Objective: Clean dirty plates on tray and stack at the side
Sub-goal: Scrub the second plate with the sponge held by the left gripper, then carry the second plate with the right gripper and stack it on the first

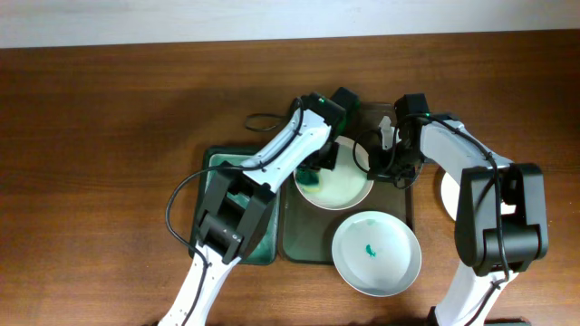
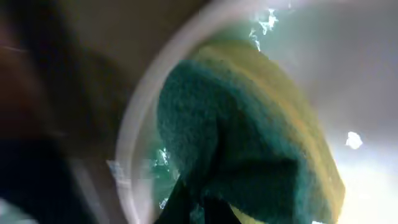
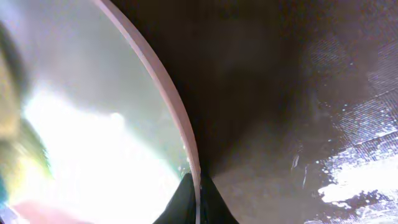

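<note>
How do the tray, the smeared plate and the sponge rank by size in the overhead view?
Largest to smallest:
1. tray
2. smeared plate
3. sponge, only partly visible, yet clearly the smallest

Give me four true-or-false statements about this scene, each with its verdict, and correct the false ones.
1. The left gripper presses a green-and-yellow sponge onto the rear plate. True.
2. The right gripper hangs open, touching nothing. False: it pinches the rear plate's rim.
3. The front plate has a teal smear in its middle. True.
4. All three plates are stacked in one pile. False: none lies on another; the third plate lies alone on the table, right of the tray.
</note>
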Robot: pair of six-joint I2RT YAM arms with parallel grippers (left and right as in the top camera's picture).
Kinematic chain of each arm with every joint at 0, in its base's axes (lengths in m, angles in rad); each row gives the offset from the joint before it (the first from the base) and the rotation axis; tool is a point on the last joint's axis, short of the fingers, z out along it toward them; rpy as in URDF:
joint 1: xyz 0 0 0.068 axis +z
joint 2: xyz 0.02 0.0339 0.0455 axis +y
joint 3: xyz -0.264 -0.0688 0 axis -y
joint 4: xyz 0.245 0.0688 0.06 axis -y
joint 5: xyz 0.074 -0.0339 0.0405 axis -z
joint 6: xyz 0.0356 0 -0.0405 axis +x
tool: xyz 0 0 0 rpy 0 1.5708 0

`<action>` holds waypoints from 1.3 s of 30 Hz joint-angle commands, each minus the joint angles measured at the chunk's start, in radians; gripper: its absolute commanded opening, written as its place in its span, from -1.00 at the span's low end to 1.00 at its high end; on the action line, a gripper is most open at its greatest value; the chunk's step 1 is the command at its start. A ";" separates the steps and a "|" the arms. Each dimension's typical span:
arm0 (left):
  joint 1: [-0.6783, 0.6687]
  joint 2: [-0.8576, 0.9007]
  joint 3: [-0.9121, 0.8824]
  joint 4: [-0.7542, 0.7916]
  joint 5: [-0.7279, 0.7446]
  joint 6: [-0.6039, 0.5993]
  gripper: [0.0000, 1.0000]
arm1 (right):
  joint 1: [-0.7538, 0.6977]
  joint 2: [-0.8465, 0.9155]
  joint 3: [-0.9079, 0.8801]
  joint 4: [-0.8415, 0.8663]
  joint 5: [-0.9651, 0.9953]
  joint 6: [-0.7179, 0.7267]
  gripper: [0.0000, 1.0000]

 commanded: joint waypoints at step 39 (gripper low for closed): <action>0.262 -0.782 -0.956 0.405 0.100 0.038 0.99 | 0.185 -0.417 -0.013 -0.017 0.683 0.135 -0.92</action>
